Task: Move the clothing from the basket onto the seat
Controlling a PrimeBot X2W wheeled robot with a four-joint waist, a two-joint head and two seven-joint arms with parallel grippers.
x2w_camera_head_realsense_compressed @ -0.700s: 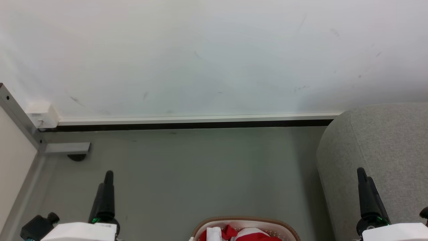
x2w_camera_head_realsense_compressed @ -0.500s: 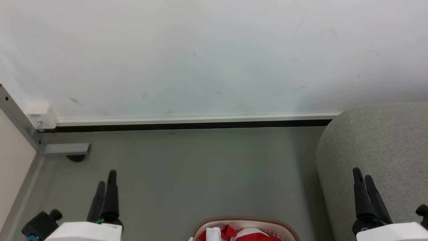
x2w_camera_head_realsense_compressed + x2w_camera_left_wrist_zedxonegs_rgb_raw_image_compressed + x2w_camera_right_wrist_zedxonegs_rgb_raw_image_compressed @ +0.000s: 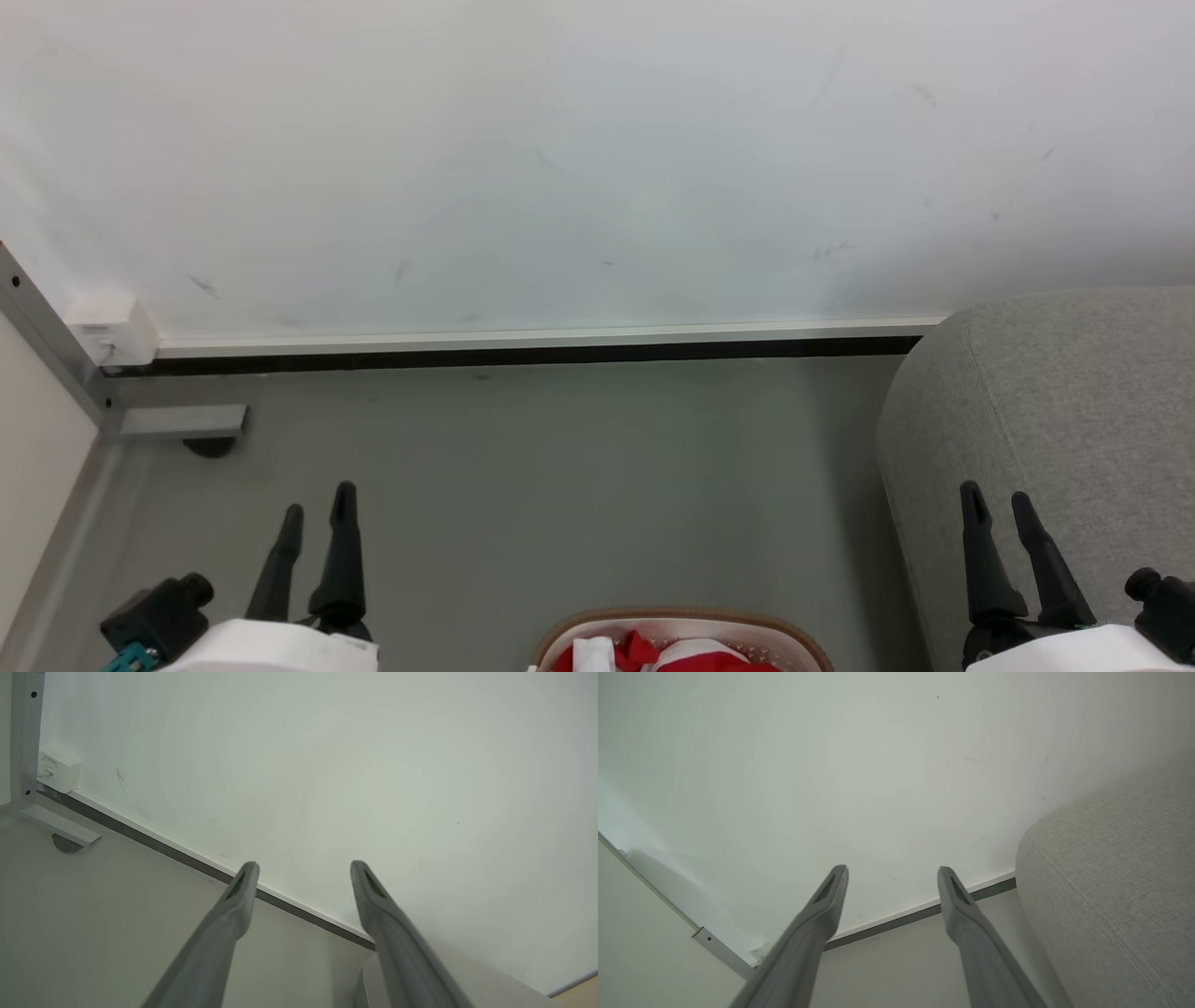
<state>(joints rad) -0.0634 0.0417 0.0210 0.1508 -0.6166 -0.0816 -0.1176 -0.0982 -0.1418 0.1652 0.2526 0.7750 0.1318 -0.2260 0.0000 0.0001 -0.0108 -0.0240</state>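
Observation:
The white basket (image 3: 597, 627) with a brown rim shows at the bottom middle of the head view, holding red and white clothing (image 3: 663, 653). The light-grey seat (image 3: 1074, 411) fills the right side, also seen as the seat (image 3: 1120, 882) in the right wrist view. My left gripper (image 3: 317, 511) is open at the lower left, left of the basket, its fingers apart and empty as the left gripper (image 3: 303, 864) in its wrist view. My right gripper (image 3: 994, 499) is open in front of the seat, likewise empty as the right gripper (image 3: 892, 870).
A white wall (image 3: 560, 159) with a dark baseboard (image 3: 523, 355) runs across the back. A grey metal frame leg (image 3: 177, 422) and a small white box (image 3: 110, 329) sit at the left. Grey floor (image 3: 579, 485) lies between basket and wall.
Both grippers have turned so their two fingers show apart, and each has shifted slightly towards the middle. The view has hardly changed; the basket sits almost where it was in it.

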